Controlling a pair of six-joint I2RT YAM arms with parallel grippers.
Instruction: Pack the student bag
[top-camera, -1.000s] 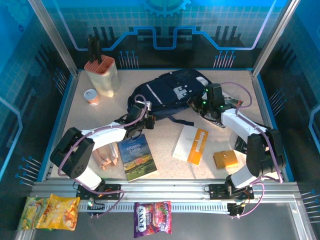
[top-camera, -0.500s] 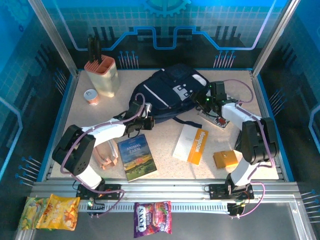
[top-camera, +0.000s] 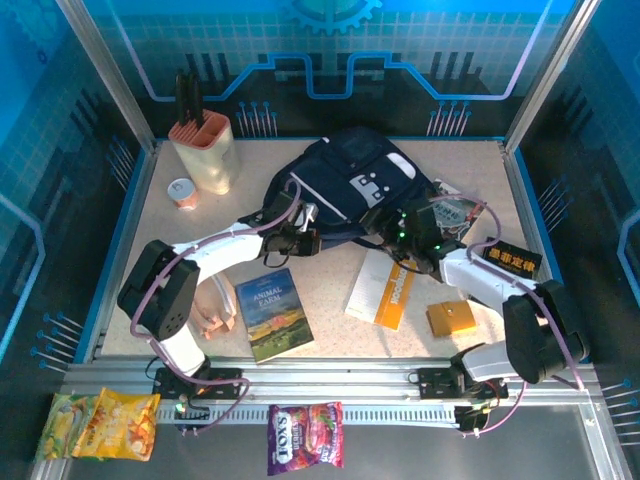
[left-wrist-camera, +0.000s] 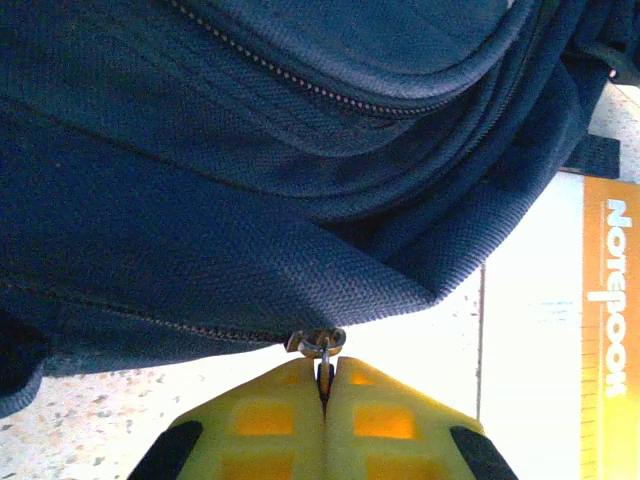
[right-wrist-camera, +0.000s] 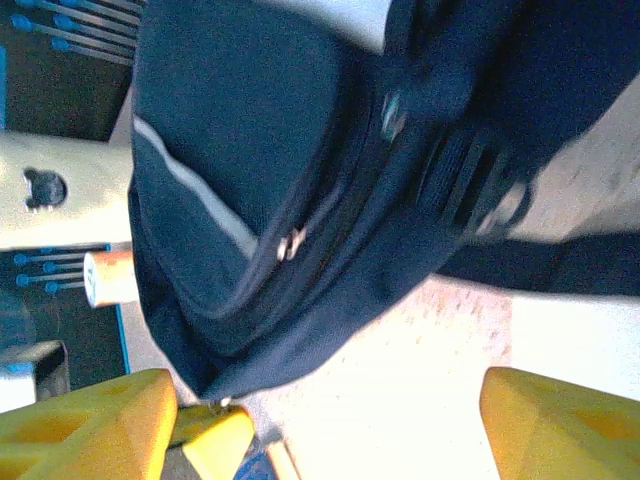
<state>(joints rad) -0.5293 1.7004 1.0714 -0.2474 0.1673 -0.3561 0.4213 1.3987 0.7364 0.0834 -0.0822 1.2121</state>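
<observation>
The student bag (top-camera: 345, 178) is a dark navy backpack lying at the back middle of the table. My left gripper (top-camera: 312, 240) is at its near edge, shut on a small metal zipper pull (left-wrist-camera: 322, 352); in the left wrist view the yellow fingers (left-wrist-camera: 270, 420) meet on the pull under the bag's fabric (left-wrist-camera: 250, 150). My right gripper (top-camera: 381, 222) is just right of it, at the same near edge. In the right wrist view its fingers (right-wrist-camera: 560, 420) stand wide apart over bare tabletop, holding nothing, with the student bag (right-wrist-camera: 250, 150) just beyond.
A white and orange notebook (top-camera: 382, 288), an Animal Farm book (top-camera: 273, 313) and an orange box (top-camera: 451, 319) lie in front. A pink utensil holder (top-camera: 205, 150) and a small can (top-camera: 181, 192) stand back left. A black label (top-camera: 512, 258) lies right.
My right gripper has opened and swung from the bag's right side to its near edge. My left gripper moved a little right, still shut on the zipper pull.
</observation>
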